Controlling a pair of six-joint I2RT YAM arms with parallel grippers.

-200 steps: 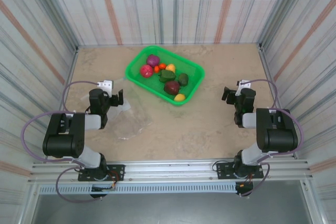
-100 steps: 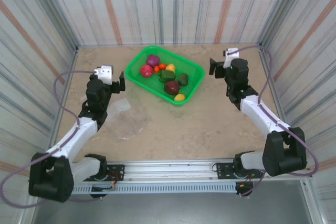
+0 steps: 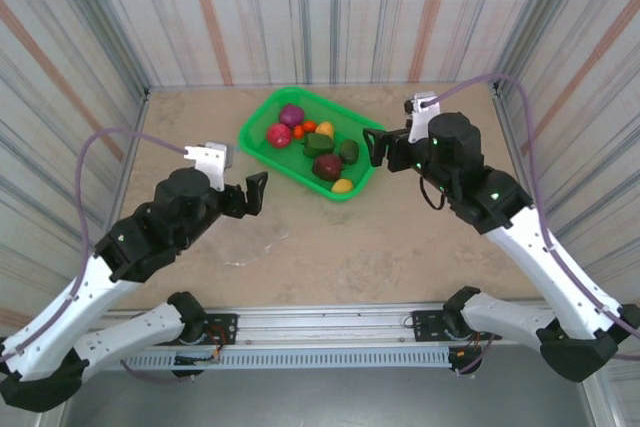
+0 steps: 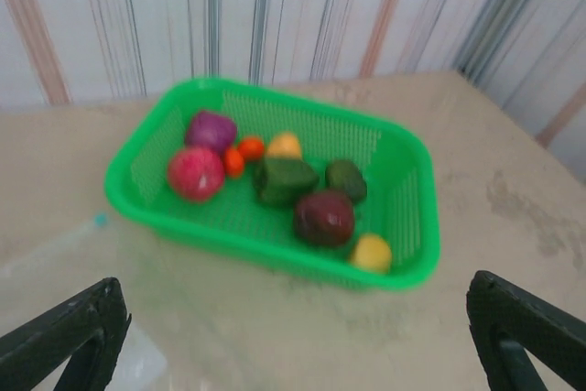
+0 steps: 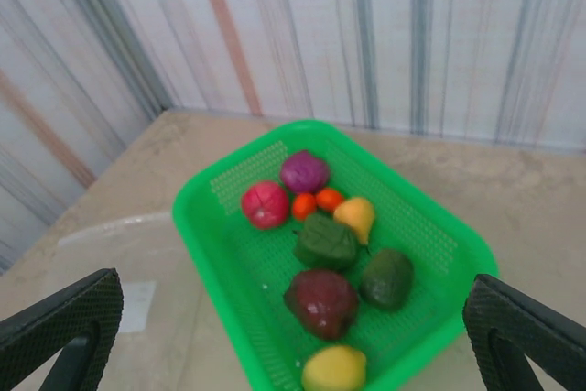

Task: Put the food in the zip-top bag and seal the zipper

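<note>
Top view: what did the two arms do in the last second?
Both arms unfolded and swung forward and inward toward the green basket. The left fingers and right fingers stayed open, holding nothing. The basket and the food did not move.

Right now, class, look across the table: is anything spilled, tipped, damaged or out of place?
Nothing stands out. The green plastic mesh basket sits upright on the beige table, with the small toy fruits and vegetables all inside it. The clear plastic zip-top bag lies flat beside it, apparently empty.
</note>
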